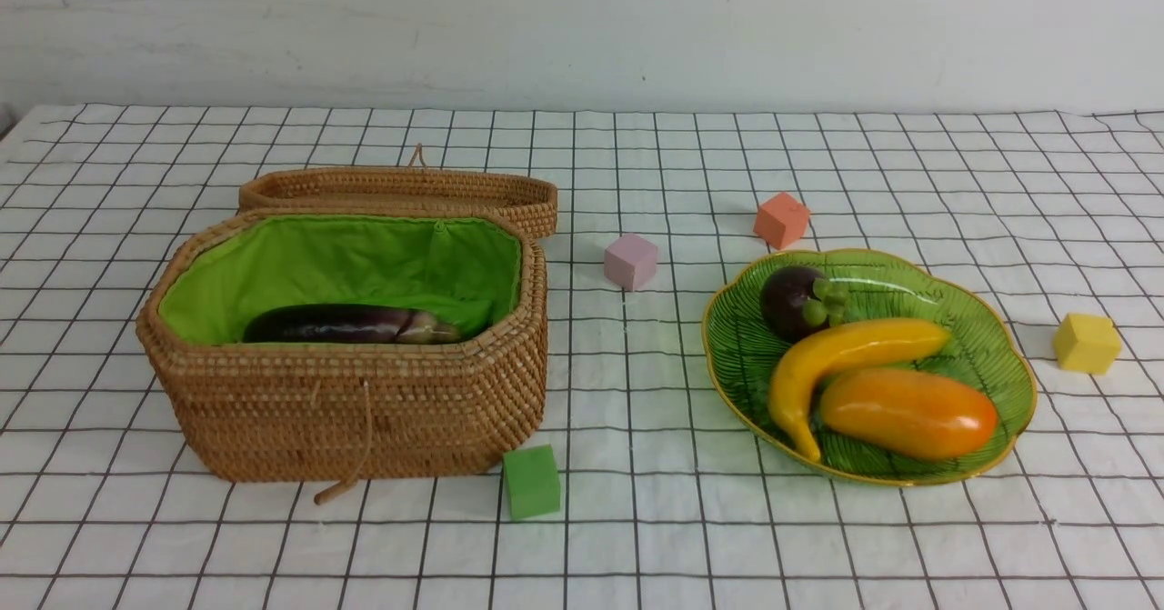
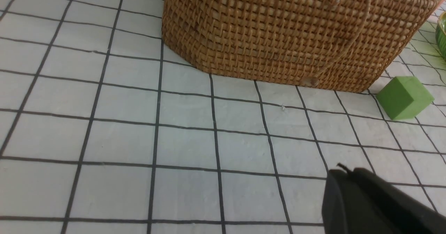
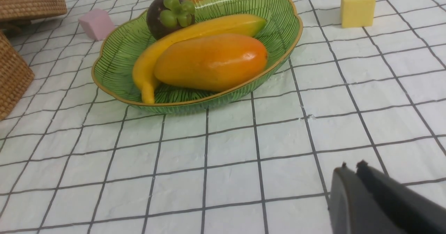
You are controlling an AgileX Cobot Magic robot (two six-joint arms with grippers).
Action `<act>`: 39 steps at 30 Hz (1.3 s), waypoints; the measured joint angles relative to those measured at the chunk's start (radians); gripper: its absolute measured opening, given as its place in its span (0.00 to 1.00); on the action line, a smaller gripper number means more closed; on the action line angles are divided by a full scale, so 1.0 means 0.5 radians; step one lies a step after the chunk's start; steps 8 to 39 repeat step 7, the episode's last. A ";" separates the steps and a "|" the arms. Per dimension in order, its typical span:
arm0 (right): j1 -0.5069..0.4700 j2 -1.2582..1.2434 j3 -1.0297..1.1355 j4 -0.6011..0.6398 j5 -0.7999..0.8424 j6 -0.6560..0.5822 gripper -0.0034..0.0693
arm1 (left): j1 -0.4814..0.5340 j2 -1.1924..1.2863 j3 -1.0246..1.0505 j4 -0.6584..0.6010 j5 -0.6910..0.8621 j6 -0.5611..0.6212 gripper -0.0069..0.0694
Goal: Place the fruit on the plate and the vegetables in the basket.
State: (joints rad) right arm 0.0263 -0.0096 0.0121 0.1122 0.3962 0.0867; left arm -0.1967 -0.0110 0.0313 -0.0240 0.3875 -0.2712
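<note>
Green cube (image 1: 531,481) sits closest, beside the basket (image 1: 364,410) holding the eggplant (image 1: 350,325); banana (image 1: 846,360), mango (image 1: 909,413) and mangosteen (image 1: 793,301) lie on the plate (image 1: 1009,365). Both my jaws are closed and empty, so I judge withdrawing cleanly is best.

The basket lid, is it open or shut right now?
Open. The lid lies flipped back behind the basket, exposing the green lining.

Gap between basket (image 1: 364,410) and plate (image 1: 1000,355) is open cloth (image 1: 637,392) — pink cube (image 1: 630,261) at its far end, green cube (image 1: 531,481) at the basket's near corner. Basket mouth unobstructed — lid (image 1: 400,187) lies behind it.
</note>
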 joint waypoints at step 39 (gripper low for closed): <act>0.000 0.000 0.000 0.000 0.000 0.000 0.11 | 0.004 0.000 0.000 0.000 0.000 0.000 0.10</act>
